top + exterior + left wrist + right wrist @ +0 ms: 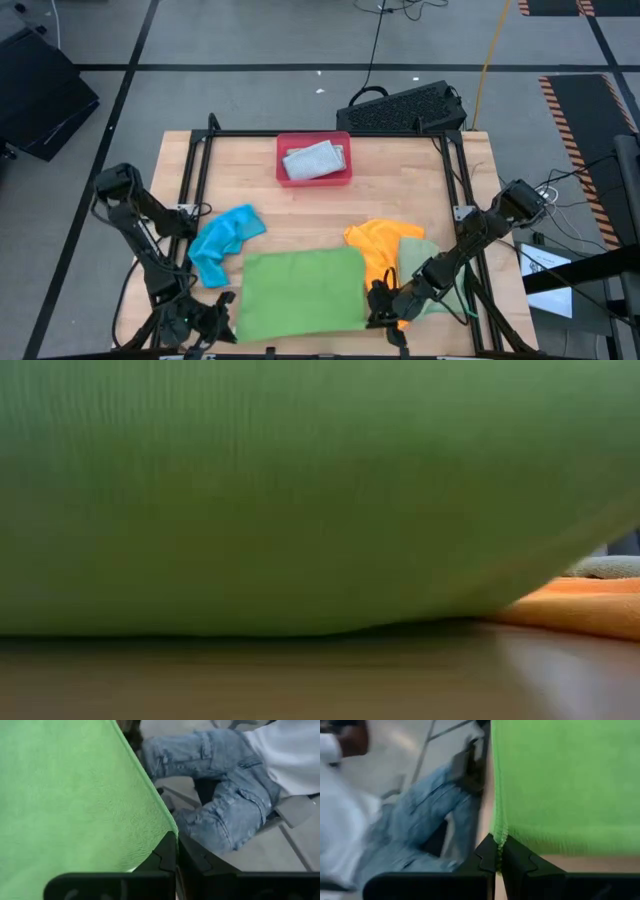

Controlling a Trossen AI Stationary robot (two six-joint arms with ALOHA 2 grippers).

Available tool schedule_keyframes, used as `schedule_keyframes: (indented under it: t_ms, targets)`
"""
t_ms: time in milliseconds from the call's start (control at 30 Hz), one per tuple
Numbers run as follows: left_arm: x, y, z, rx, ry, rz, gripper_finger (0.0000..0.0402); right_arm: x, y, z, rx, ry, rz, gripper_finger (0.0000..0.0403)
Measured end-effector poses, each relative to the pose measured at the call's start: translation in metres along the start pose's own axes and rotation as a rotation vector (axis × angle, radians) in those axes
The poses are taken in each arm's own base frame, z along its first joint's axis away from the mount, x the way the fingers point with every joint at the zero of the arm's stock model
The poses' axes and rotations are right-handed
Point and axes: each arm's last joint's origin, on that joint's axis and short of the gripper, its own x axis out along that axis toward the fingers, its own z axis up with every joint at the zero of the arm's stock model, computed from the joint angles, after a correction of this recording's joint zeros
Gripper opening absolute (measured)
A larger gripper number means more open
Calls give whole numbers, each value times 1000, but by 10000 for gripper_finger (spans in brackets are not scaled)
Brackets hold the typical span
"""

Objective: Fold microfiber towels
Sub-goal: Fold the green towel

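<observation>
Green and lifted off the counter at its near edge, the big towel (302, 290) runs lengthwise between the arms, left fingers (167, 851) clamped on one near corner, right fingers (496, 851) on the other, cloth stretching away beyond both.
</observation>
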Motion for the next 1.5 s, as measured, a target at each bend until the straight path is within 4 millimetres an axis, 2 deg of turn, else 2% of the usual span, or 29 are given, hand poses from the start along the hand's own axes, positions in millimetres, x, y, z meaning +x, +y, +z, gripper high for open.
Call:
schedule_keyframes:
  t_ms: [133,233,367,533,767,1000,1133,1267,1500]
  targets:
    - [-4,-6,-4,34,-71,51,9,0,5,-4,18,37,44,8]
    - [-5,-4,-7,53,-85,109,11,0,-1,-2,26,28,2,8]
    - [-6,7,-12,26,-74,250,5,-1,-19,4,5,2,-159,9]
    - [-7,25,-16,-67,-62,415,11,-13,-39,12,-13,10,-345,9]
    - [-6,38,-15,-82,-22,498,13,-31,-51,29,-60,18,-408,9]
    - [-10,51,-19,-107,49,593,5,-35,-68,45,-93,18,-396,9]
    - [-10,50,-20,-119,75,579,12,-38,-61,47,-94,84,-225,9]
    - [-9,46,-19,-102,63,536,5,-50,-42,46,-48,117,-72,9]
    - [-3,25,-10,-53,-26,360,5,-75,3,29,-6,35,-28,9]
